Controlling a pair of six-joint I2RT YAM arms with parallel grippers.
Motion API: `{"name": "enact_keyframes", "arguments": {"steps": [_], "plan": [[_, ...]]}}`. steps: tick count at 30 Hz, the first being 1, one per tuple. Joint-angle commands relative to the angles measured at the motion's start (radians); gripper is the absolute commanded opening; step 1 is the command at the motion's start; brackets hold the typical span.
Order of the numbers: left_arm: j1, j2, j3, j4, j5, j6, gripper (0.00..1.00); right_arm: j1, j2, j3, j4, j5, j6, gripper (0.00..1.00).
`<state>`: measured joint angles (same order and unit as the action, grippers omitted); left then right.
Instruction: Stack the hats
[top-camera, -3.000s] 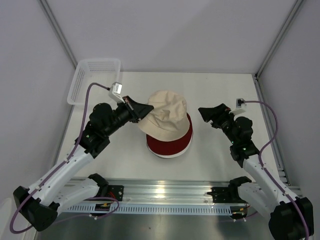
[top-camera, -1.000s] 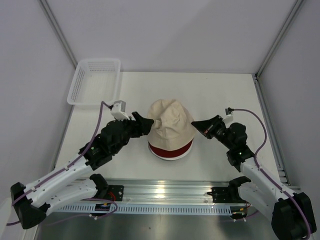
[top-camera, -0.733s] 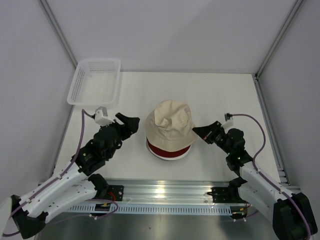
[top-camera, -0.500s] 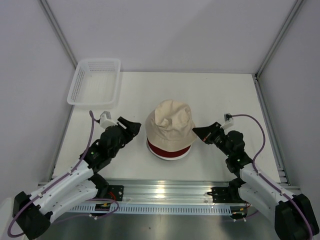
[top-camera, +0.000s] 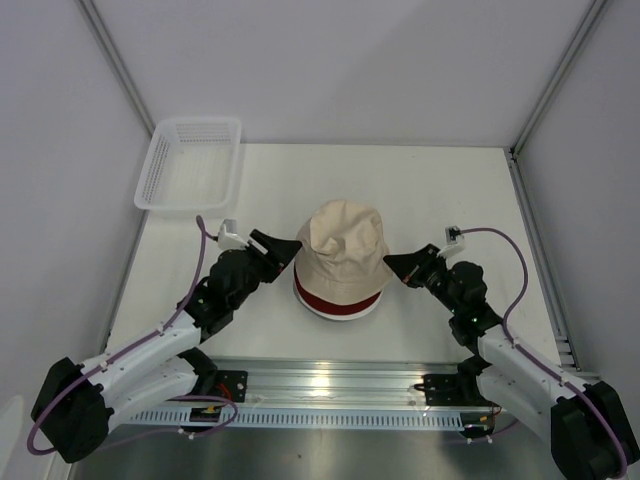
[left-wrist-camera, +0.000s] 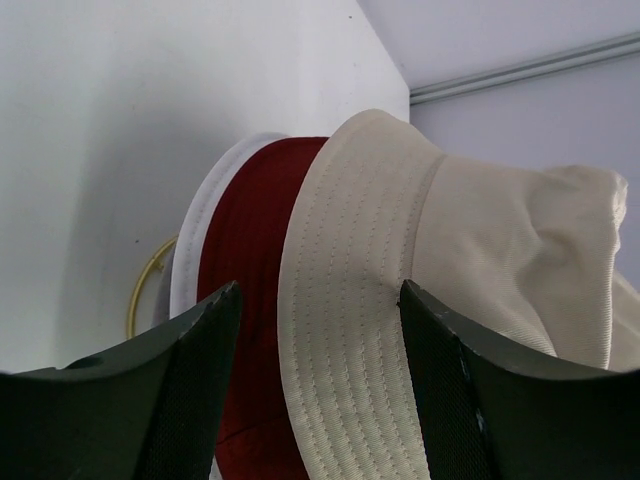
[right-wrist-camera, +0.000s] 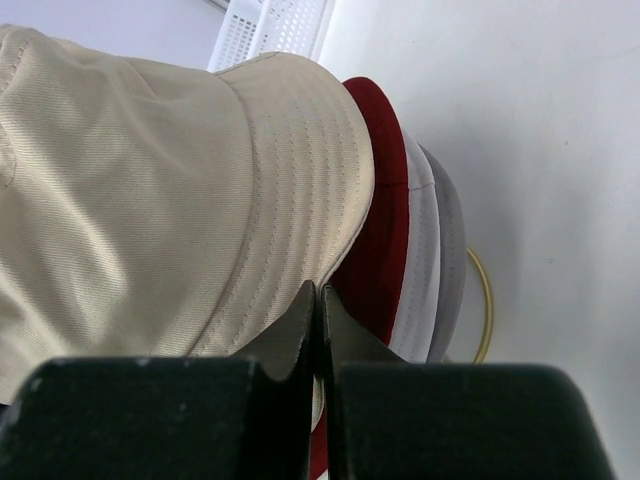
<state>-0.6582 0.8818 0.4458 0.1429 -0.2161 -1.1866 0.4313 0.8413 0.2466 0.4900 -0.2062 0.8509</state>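
Moved back in to the beige hat (top-camera: 343, 245), the left claw (top-camera: 283, 246) is spread and empty just beside its brim. Right claw (top-camera: 392, 264) is pressed together at the other side. That hat tops the dark red hat (top-camera: 340, 298), white hat (right-wrist-camera: 420, 250) and grey hat (right-wrist-camera: 452, 250), mid desk (top-camera: 440, 190).
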Motion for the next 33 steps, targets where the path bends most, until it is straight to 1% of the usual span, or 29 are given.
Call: {"name": "enact_keyframes", "arguments": {"steps": [1, 8, 10, 17, 19, 20, 22, 23, 25, 26, 28, 29, 31, 33], "plan": [[0.009, 0.002, -0.028, 0.122, 0.017, -0.056, 0.68, 0.007, 0.016, -0.003, 0.036, 0.021, -0.036, 0.0], [0.009, 0.022, -0.065, 0.176, 0.023, -0.117, 0.68, 0.009, 0.054, 0.006, 0.058, 0.008, -0.027, 0.0], [0.009, 0.031, -0.071, 0.214, 0.029, -0.129, 0.67, 0.009, 0.064, 0.008, 0.061, 0.008, -0.027, 0.0], [0.009, 0.072, -0.105, 0.325, 0.047, -0.176, 0.61, 0.011, 0.094, 0.025, 0.059, 0.004, -0.029, 0.0], [0.009, 0.077, -0.117, 0.348, 0.05, -0.192, 0.58, 0.011, 0.099, 0.029, 0.059, 0.004, -0.029, 0.0], [0.009, 0.078, -0.121, 0.369, 0.052, -0.194, 0.53, 0.009, 0.101, 0.031, 0.059, 0.004, -0.029, 0.0], [0.009, 0.077, -0.124, 0.373, 0.05, -0.196, 0.47, 0.011, 0.104, 0.034, 0.058, 0.005, -0.03, 0.0], [0.009, 0.075, -0.124, 0.371, 0.05, -0.194, 0.4, 0.011, 0.107, 0.036, 0.058, 0.007, -0.03, 0.0], [0.009, 0.069, -0.131, 0.373, 0.041, -0.197, 0.34, 0.011, 0.111, 0.04, 0.055, 0.007, -0.032, 0.0], [0.009, 0.066, -0.136, 0.374, 0.035, -0.197, 0.25, 0.011, 0.114, 0.042, 0.055, 0.008, -0.03, 0.0], [0.009, 0.057, -0.14, 0.373, 0.021, -0.196, 0.14, 0.012, 0.123, 0.043, 0.056, 0.008, -0.03, 0.0], [0.009, 0.055, -0.145, 0.366, 0.018, -0.192, 0.02, 0.014, 0.125, 0.043, 0.055, 0.011, -0.029, 0.0], [0.009, 0.054, -0.142, 0.354, 0.008, -0.162, 0.01, 0.014, 0.13, 0.045, 0.048, 0.019, -0.03, 0.0], [0.009, 0.051, -0.113, 0.276, 0.0, -0.125, 0.01, 0.012, 0.131, 0.056, 0.01, 0.043, -0.029, 0.0]]}}
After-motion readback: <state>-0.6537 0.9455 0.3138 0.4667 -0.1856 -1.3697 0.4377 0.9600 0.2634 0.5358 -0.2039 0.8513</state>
